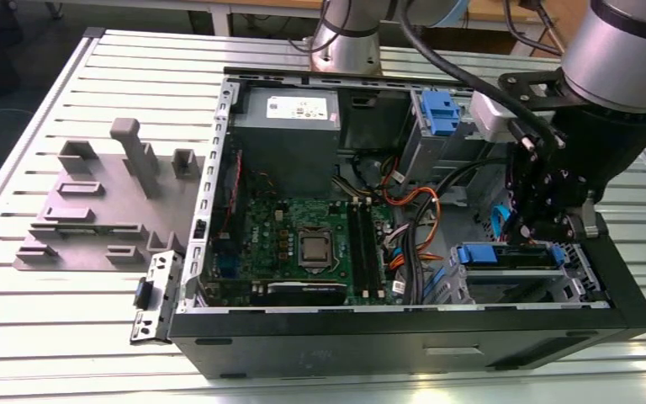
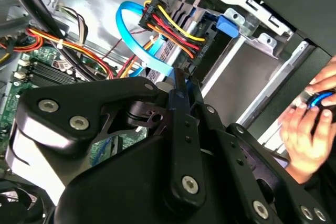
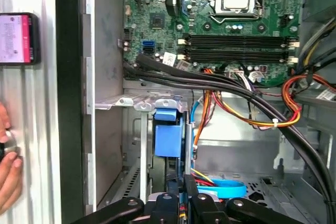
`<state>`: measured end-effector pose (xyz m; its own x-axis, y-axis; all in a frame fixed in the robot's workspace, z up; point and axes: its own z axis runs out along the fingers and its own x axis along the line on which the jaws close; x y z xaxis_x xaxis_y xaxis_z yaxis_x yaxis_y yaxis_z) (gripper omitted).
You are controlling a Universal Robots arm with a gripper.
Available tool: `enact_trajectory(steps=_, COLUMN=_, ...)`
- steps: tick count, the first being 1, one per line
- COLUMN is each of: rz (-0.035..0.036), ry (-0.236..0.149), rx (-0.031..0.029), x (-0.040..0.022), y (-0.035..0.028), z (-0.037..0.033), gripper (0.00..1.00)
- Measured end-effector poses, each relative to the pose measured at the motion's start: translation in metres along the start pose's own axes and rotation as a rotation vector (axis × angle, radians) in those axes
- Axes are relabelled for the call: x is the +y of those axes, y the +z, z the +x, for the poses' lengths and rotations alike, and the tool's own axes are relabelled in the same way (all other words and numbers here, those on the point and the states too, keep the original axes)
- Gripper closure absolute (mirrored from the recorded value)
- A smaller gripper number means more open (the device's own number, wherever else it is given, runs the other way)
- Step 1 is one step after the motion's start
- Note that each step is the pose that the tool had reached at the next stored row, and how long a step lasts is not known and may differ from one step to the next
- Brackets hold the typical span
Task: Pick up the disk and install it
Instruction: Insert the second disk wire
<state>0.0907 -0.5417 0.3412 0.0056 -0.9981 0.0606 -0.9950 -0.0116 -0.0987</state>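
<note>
Blue-bracketed disk [image 1: 510, 255] sits in the case's drive bay [image 1: 575, 282] in the exterior view, gripper [image 1: 548, 238] directly above. In the second wrist view, fingers [image 2: 178, 98] appear closed on its edge; cables [image 2: 170, 27] crowd close. In the first wrist view, bay walls hem the bracket [image 3: 168, 132].
</note>
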Motion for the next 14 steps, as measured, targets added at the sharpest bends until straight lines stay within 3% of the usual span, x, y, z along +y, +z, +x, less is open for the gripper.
enact_trajectory(steps=2, rz=0.0012, ry=0.001, rx=-0.0124, x=0.0001, y=0.0008, z=0.0035, gripper=0.84)
enact_trajectory(steps=8, rz=0.0042, ry=0.002, rx=-0.0191, x=0.0006, y=0.0026, z=0.0088, gripper=0.84)
enact_trajectory(steps=11, rz=0.0044, ry=0.004, rx=-0.0418, x=0.0006, y=0.0034, z=0.0097, gripper=0.84)
enact_trajectory(steps=12, rz=0.0044, ry=0.005, rx=-0.0465, x=0.0006, y=0.0037, z=0.0105, gripper=0.84)
enact_trajectory(steps=14, rz=0.0044, ry=0.005, rx=-0.0483, x=0.0008, y=0.0045, z=0.0116, gripper=0.84)
